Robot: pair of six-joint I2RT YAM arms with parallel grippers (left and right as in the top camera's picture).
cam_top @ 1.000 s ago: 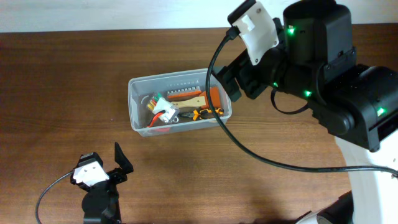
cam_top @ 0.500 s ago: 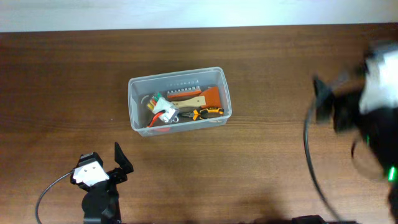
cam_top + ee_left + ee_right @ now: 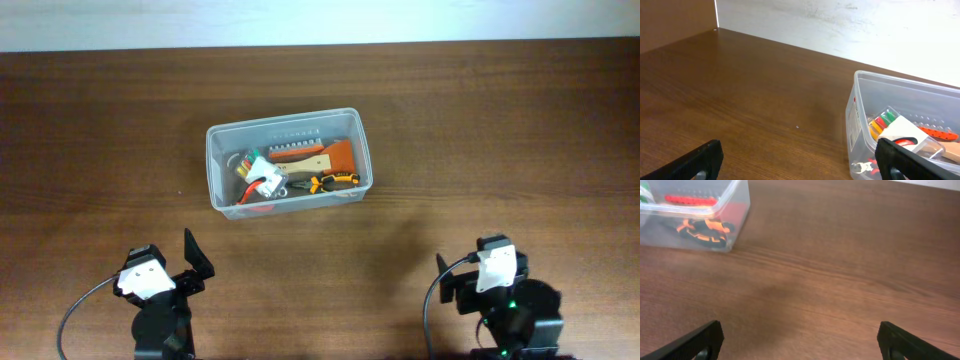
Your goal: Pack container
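The container [image 3: 213, 172] is a clear rectangular tub standing at the middle of the brown table. It holds orange-and-black pliers [image 3: 331, 182], a wooden-handled orange tool [image 3: 336, 156], a white item with red and green parts [image 3: 263, 176] and other small tools. My left gripper [image 3: 165, 258] is open and empty near the front edge, well in front of the tub's left end. My right gripper [image 3: 482, 268] is open and empty at the front right. The left wrist view shows the tub's left wall [image 3: 860, 117] beyond the open jaws [image 3: 800, 165]. The right wrist view shows the tub's corner [image 3: 737, 202] far ahead of the open jaws [image 3: 800, 342].
A pale wall [image 3: 850, 25] runs along the table's far edge. Bare wood [image 3: 420, 210] lies between both grippers and the tub.
The right arm has swung away from above the tub's right end and come down at the front right of the table. The left arm and the tub have not moved.
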